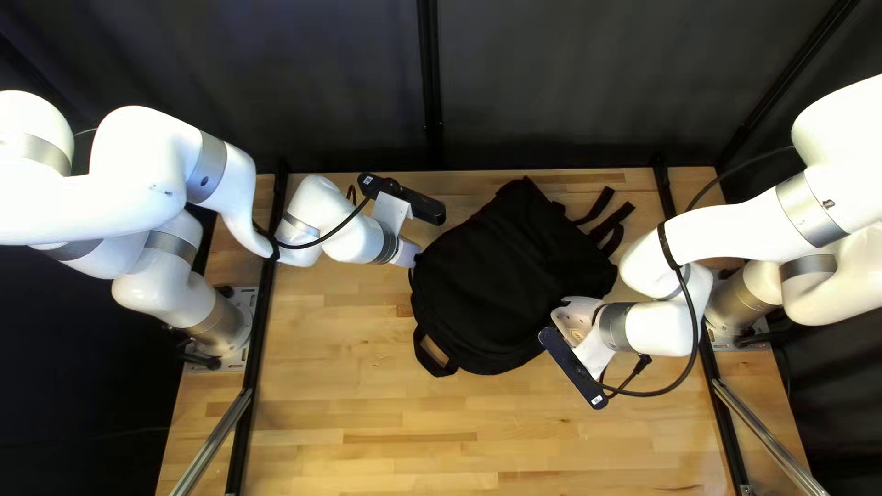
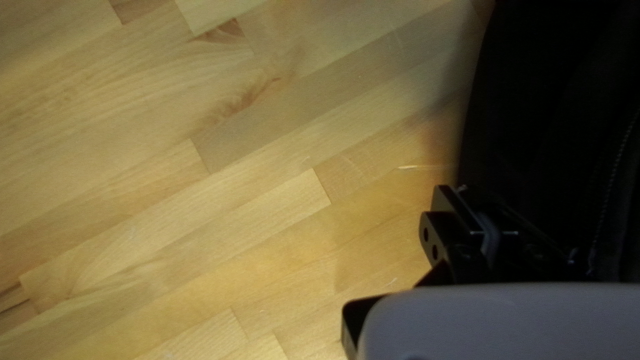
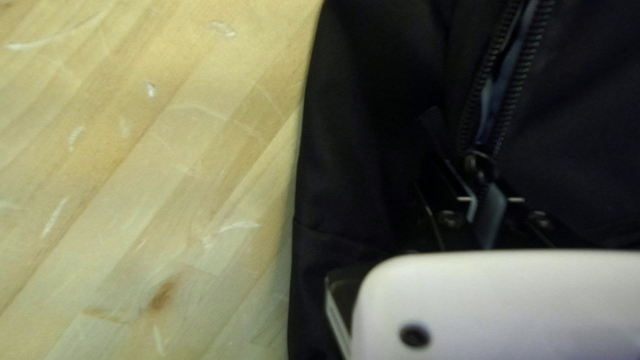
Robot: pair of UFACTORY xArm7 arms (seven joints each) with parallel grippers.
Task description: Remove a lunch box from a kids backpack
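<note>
Showing, with twelve o'clock toward the curtain [image 1: 551,73], a black backpack [image 1: 510,276] lying on the wooden table [image 1: 367,441], shoulder straps [image 1: 606,220] toward two o'clock and handle loop [image 1: 432,356] between seven and eight. Placing the left gripper [image 1: 413,262] at the backpack's nine o'clock edge, and the right gripper [image 1: 577,320] over its four o'clock side.

From the left wrist, twelve o'clock being straight ahead: with the left gripper [image 2: 492,233] narrowed, fingers close together against the backpack's side; impossible to tell from here if pinching any cloth. Running at two o'clock of these fingers, a closed-looking seam [image 2: 620,157].

From the right wrist, same convention: with the right gripper [image 3: 490,207] narrowed around a zipper pull [image 3: 487,177], just behind the slider. Extending ahead from there, toward twelve to one o'clock, a partly open zipper [image 3: 523,73]; through its gap, a blue-grey strip [image 3: 492,100], too little visible to identify as lining or lunch box.
</note>
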